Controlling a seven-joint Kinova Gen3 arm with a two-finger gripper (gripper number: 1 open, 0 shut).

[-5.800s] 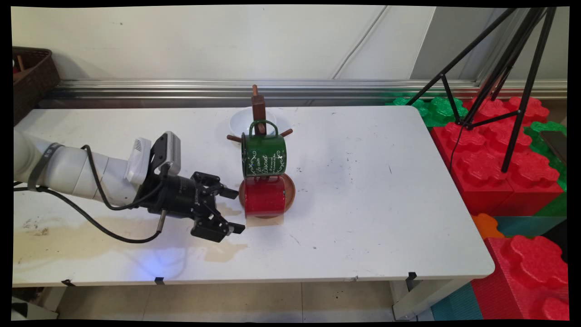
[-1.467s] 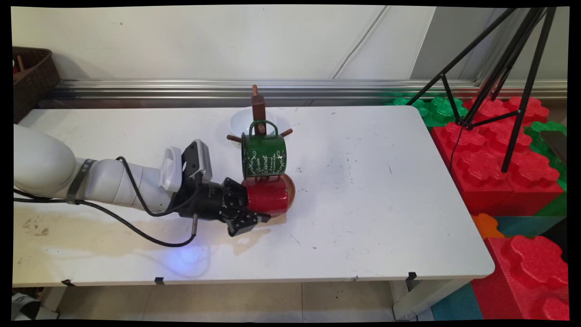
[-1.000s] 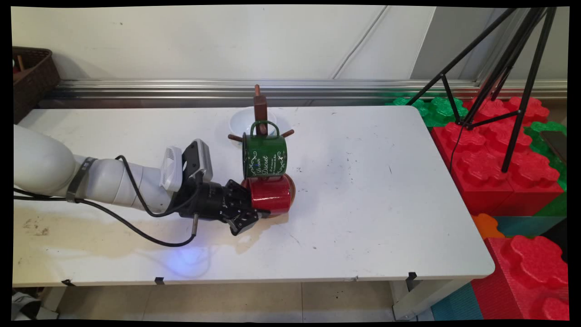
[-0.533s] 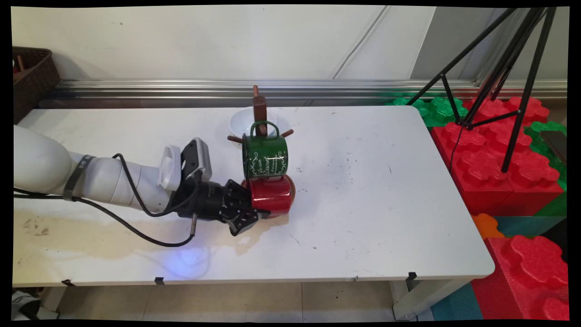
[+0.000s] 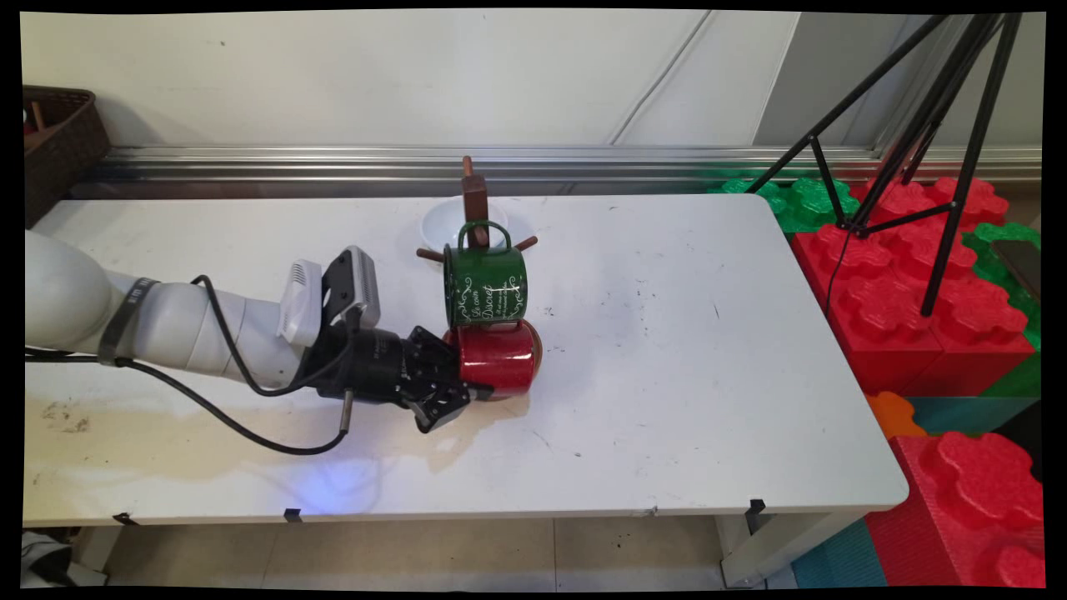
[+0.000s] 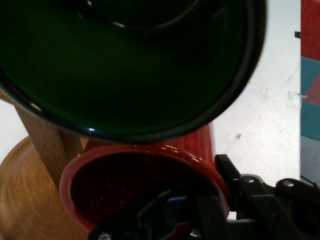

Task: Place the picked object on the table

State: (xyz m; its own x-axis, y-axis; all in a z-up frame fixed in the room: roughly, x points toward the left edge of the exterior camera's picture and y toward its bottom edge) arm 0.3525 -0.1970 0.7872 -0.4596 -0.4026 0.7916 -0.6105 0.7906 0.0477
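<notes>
My black two-finger tool [image 5: 467, 385] looks pinched on the rim of the red enamel mug [image 5: 498, 357], low on the wooden mug tree [image 5: 476, 200], under the green enamel mug [image 5: 485, 284].

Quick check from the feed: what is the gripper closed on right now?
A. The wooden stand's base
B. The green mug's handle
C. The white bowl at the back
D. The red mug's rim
D: the gripper is shut on the red mug at its open end, one finger inside the rim in the hand view, while the green mug hangs untouched above it on the wooden stand.
</notes>
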